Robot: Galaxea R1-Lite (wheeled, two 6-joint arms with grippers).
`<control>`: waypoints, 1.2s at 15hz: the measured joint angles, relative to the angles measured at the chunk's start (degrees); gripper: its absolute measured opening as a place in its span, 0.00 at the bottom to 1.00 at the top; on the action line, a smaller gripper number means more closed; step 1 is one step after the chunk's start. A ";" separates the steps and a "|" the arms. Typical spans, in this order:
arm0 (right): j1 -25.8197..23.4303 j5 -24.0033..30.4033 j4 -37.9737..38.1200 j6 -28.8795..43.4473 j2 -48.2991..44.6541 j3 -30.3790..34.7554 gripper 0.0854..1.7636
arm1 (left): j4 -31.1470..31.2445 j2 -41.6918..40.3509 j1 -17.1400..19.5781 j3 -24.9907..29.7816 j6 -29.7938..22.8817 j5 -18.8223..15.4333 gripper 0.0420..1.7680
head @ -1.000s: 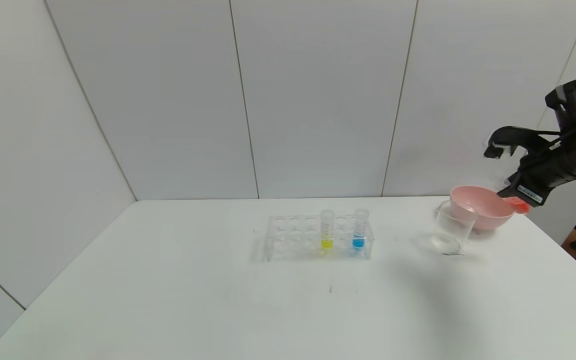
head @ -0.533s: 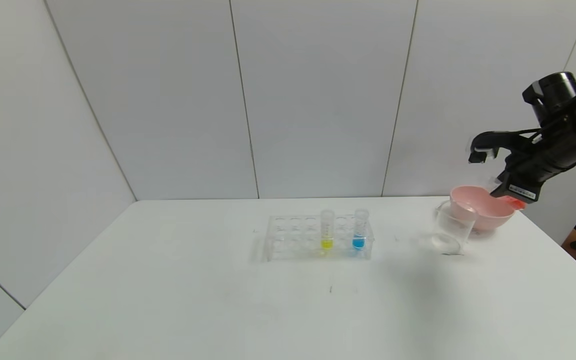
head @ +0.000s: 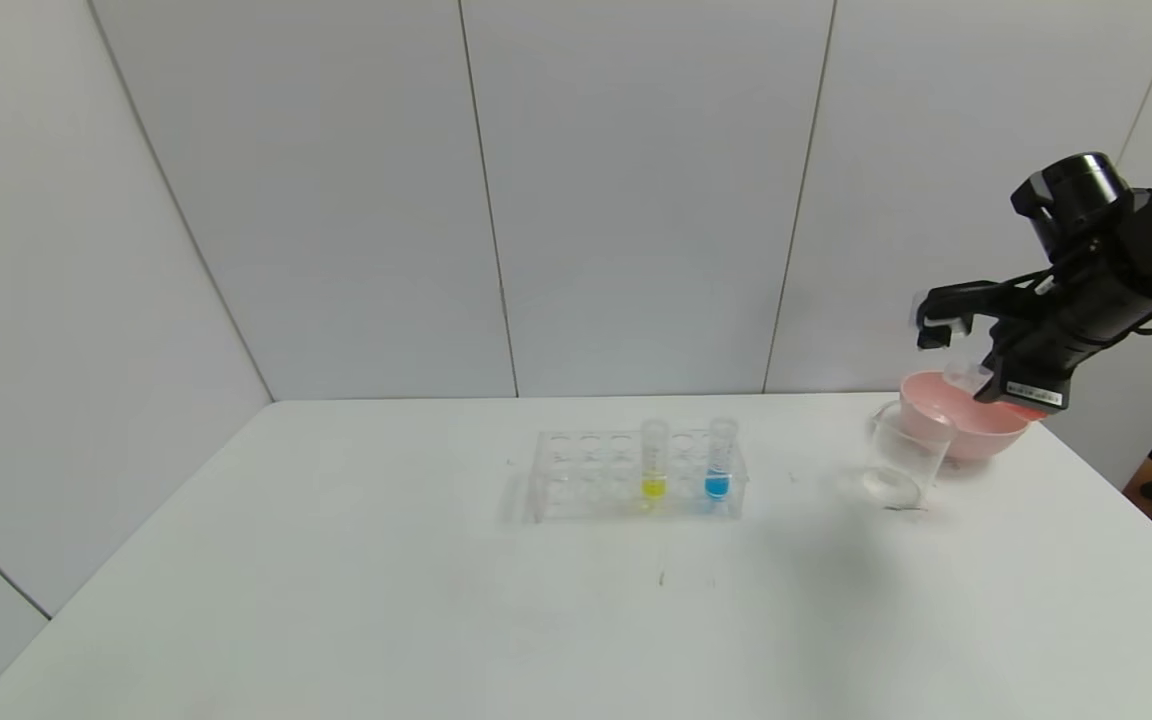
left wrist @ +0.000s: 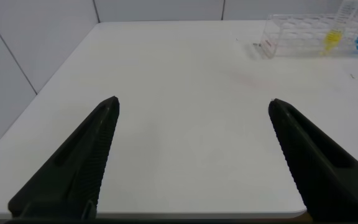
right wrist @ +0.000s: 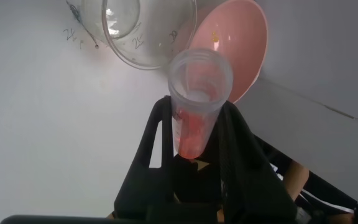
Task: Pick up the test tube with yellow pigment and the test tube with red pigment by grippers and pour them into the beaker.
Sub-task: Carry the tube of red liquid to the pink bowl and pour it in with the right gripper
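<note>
My right gripper [head: 998,385] is shut on the test tube with red pigment [right wrist: 194,106]. It holds the tube tilted above the pink bowl, with the open mouth [head: 966,375] pointing toward the beaker [head: 901,455]. Orange-red liquid lies along the tube's inside. The beaker [right wrist: 145,31] stands just ahead of the mouth, lower down. The test tube with yellow pigment [head: 654,460] stands upright in the clear rack [head: 586,475]. My left gripper [left wrist: 192,104] is open over bare table near the edge, far from the rack [left wrist: 297,37].
A tube with blue liquid [head: 719,458] stands in the rack to the right of the yellow one. A pink bowl [head: 976,425] sits right behind the beaker, near the table's right edge. White wall panels close off the back.
My right gripper has barely moved and is still over the bowl. The tube has tipped more toward the beaker. Nothing else has moved.
</note>
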 joint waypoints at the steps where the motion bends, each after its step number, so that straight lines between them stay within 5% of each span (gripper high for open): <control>1: 0.20 -0.05 -0.20 -0.18 0.12 0.00 0.24 | 0.02 0.00 0.00 0.00 0.00 0.00 0.97; 18: 3.63 -18.05 -3.78 -8.89 3.23 -0.02 0.24 | 0.02 0.00 0.00 0.00 0.00 0.00 0.97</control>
